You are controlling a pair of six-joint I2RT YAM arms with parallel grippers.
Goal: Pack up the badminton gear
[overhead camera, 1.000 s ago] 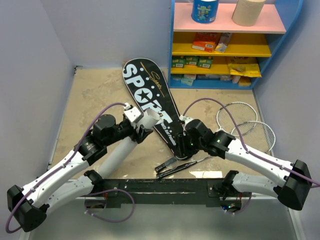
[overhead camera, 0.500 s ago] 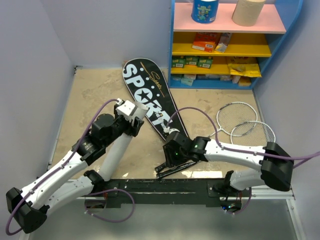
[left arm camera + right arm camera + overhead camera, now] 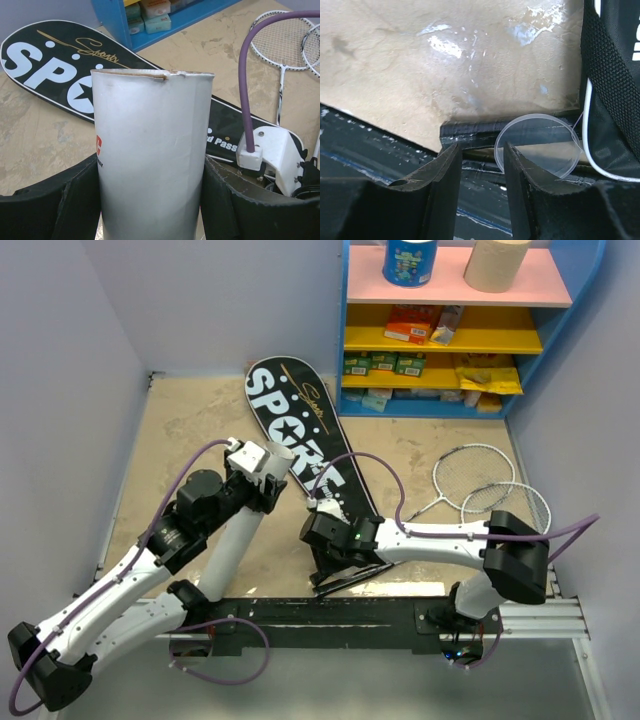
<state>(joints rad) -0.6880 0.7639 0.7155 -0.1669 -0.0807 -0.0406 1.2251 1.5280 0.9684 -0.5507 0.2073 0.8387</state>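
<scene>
- Claw [image 3: 258, 475] of the left arm is clamping the long white cardboard tube [image 3: 150, 145], whose open end is pointing away beyond the fingers.
- Right claw [image 3: 480, 150] is hanging low over the beige worktop [image 3: 420, 75], fingers narrowly parted, gripping nothing.
- Clear round plastic lid [image 3: 540, 145] is lying just beyond it, beside the black racket-shaped bag [image 3: 610, 100].

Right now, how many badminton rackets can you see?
2. Both lie at the table's right: the far racket toward the blue shelf, the near racket just in front, heads overlapping. The black SPORT bag could hide more.
</scene>
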